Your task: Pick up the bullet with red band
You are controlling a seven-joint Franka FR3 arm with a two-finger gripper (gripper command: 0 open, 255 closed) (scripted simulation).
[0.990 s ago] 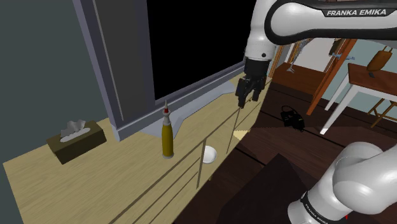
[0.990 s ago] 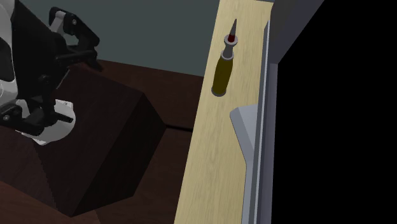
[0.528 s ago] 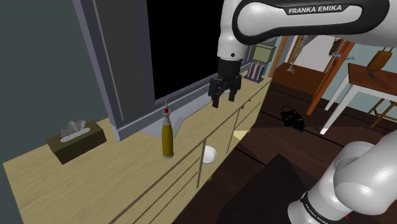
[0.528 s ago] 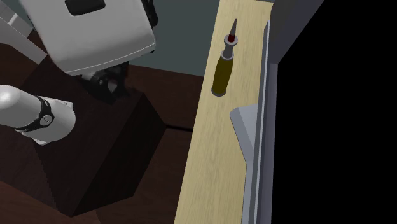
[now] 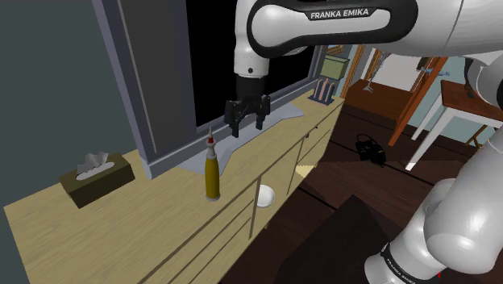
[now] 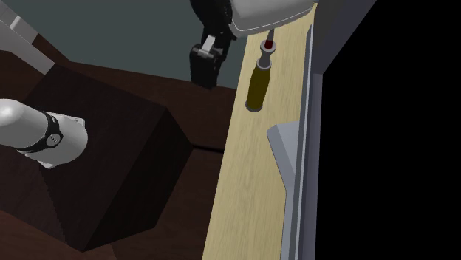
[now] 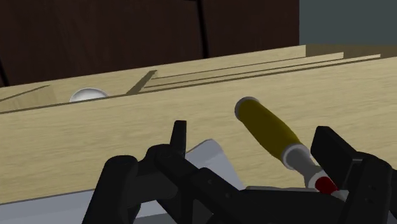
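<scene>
Bullet point(image 5: 213, 171) with a red band near its tip stands up straight on the light wood table point(image 5: 145, 226), near the grey window frame point(image 5: 133, 89). The black jaws hang in the air just above it, toward the shoulder view's right. They are apart and hold nothing. A tissue box point(image 5: 97, 177) sits well apart from the bullet.

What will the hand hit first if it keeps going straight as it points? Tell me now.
Probably the grey ledge piece on the pale wooden countertop, beside the upright olive bullet with red band. The open black hand points down; depth is unclear.
</scene>
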